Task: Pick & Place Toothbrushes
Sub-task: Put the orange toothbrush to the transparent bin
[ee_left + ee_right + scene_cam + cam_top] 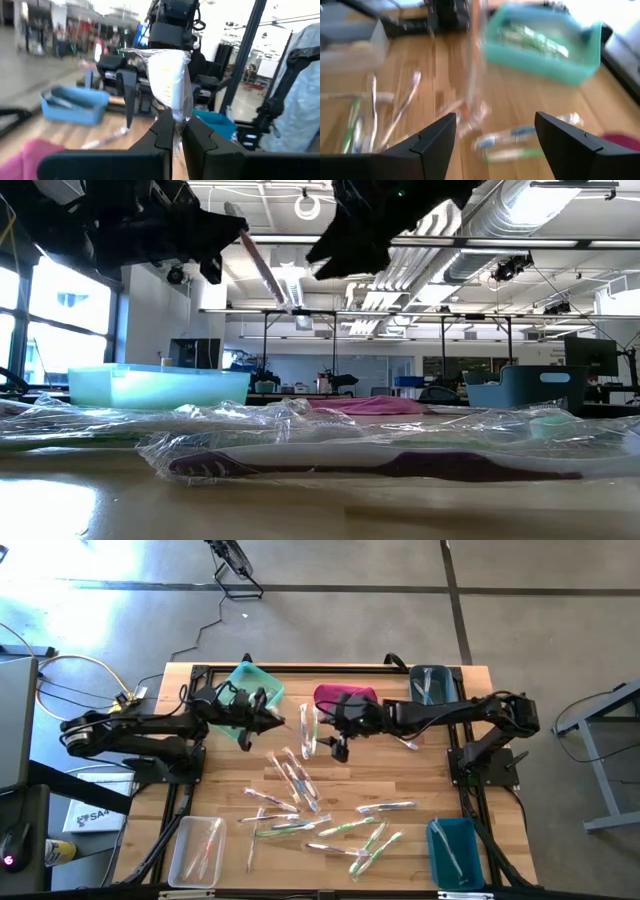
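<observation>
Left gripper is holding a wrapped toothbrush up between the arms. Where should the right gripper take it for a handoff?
Probably the free end of the wrapped toothbrush, approached from the right arm's side. The left gripper clamps one end, so the rest stands clear above the table. The right gripper is open beside it.

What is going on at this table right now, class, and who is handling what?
Two robot arms are sorting wrapped toothbrushes. The left tool is shut on one wrapped toothbrush, holding it up above mid-table. The right tool is open, facing that brush from close by, so a handover may be coming. Many more toothbrushes lie scattered on the wooden table. The teal bin, the blue bins and the clear bin at the corners already hold some.
</observation>
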{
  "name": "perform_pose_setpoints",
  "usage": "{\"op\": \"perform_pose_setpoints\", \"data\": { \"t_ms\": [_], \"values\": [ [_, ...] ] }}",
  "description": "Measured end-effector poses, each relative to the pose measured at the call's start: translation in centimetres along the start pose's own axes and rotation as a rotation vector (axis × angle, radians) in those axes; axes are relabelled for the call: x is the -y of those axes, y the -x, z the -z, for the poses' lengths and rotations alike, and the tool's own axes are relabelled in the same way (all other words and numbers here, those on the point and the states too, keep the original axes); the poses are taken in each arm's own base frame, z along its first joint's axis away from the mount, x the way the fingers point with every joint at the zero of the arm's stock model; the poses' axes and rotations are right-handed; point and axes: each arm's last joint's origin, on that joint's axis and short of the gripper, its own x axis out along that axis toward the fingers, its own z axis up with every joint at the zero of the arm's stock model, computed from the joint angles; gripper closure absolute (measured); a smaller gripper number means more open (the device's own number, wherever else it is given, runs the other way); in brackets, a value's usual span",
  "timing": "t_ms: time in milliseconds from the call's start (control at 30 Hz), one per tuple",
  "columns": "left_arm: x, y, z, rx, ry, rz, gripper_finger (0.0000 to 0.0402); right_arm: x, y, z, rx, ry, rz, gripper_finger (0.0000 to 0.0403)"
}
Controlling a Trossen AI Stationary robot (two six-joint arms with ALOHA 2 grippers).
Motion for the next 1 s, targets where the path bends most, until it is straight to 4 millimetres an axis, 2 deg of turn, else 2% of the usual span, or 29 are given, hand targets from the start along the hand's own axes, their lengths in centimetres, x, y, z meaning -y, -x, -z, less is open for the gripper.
{"op": "perform_pose_setpoints", "data": {
  "t_ms": [267,400,533,767,1000],
  "values": [
    [0.9,-0.1,-3.3,-0.254,0.192,-0.128,0.0389,0.7,-1.2,1.3,-0.099,-0.015,0.022,0.0169],
    [2.5,0.2,-5.6,-0.423,0.274,-0.240,0.0389,0.8,-1.8,1.8,-0.117,-0.015,0.034,0.0185],
    [4.4,0.5,-7.0,-0.572,0.340,-0.348,0.0389,1.0,-2.4,2.2,-0.131,-0.016,0.054,0.0200],
    [6.9,0.2,-7.2,-0.634,0.563,-0.381,0.0389,1.5,-3.2,2.3,-0.119,-0.023,0.063,0.0226],
    [9.1,0.1,-6.3,-0.720,0.675,-0.360,0.0389,1.8,-4.1,2.8,-0.124,-0.037,0.069,0.0244]
  ]
}}
